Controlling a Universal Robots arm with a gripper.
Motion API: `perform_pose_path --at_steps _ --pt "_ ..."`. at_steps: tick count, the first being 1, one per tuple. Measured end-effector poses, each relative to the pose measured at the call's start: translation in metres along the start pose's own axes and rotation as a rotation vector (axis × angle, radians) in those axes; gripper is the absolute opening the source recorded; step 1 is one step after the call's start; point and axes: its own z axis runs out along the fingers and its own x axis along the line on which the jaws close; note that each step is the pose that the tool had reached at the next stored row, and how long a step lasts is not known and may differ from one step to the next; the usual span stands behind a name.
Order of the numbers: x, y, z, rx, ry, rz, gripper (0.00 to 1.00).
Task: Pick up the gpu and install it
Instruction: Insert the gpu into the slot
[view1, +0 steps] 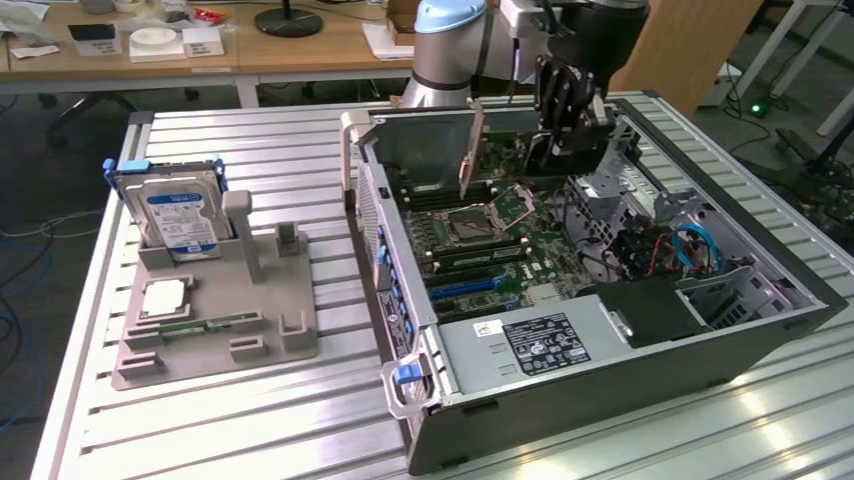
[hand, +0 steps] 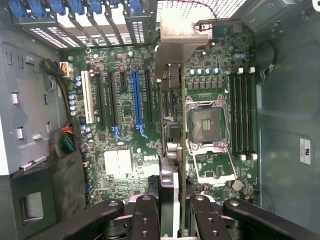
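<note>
The gpu (view1: 534, 158), a dark card with a silver end bracket (view1: 470, 150), hangs upright over the motherboard (view1: 461, 245) inside the open computer case (view1: 587, 385). My gripper (view1: 563, 135) is shut on the card's upper edge. In the wrist view the gpu (hand: 170, 165) is seen edge-on between my gripper's (hand: 172, 217) black fingers (hand: 145, 215), its bracket (hand: 182, 35) toward the case's rear slot covers. The card floats above the board between the blue expansion slot (hand: 136, 100) and the processor socket (hand: 207, 122), apart from both.
A grey holder tray (view1: 220, 350) on the exterior view's left carries a hard drive (view1: 180, 215), a processor chip (view1: 163, 298) and a green memory stick (view1: 200, 322). Inside the case sit the power supply (view1: 534, 345) and cables (view1: 667, 250). Desks stand behind.
</note>
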Motion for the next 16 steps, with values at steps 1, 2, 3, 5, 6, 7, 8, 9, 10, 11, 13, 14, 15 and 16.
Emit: perform_pose_path --at_steps 1,2,3,5,6,7,8,9,10,11,13,14,15,16 --pt "0.0016 -0.0002 0.0002 0.0000 -0.0004 0.000 0.28" --pt "0.0031 -0.0003 0.0006 -0.0004 -0.0028 0.000 0.28" --pt "0.0044 -0.0004 0.0010 -0.0007 -0.0066 0.000 0.28" --pt "0.0059 -0.0005 0.0017 -0.0010 -0.0110 0.000 0.28" --pt "0.0060 -0.0004 0.0019 -0.0010 -0.0113 0.000 0.28" --pt "0.0060 -0.0005 0.0019 -0.0011 -0.0112 0.000 0.28" --pt "0.0060 -0.0005 0.0019 -0.0011 -0.0111 0.000 0.28" --pt "0.0061 -0.0006 0.0019 -0.0011 -0.0112 0.000 0.28" --pt "0.0061 -0.0005 0.0019 -0.0011 -0.0111 0.000 0.28" --pt "0.0061 -0.0006 0.0018 -0.0011 -0.0111 0.000 0.28" --pt "0.0061 -0.0005 0.0019 -0.0011 -0.0111 0.000 0.28" --pt "0.0061 -0.0005 0.0019 -0.0011 -0.0111 0.000 0.28" --pt "0.0061 -0.0005 0.0019 -0.0011 -0.0111 0.000 0.28" --pt "0.0061 -0.0002 0.0019 -0.0011 -0.0112 0.000 0.28"
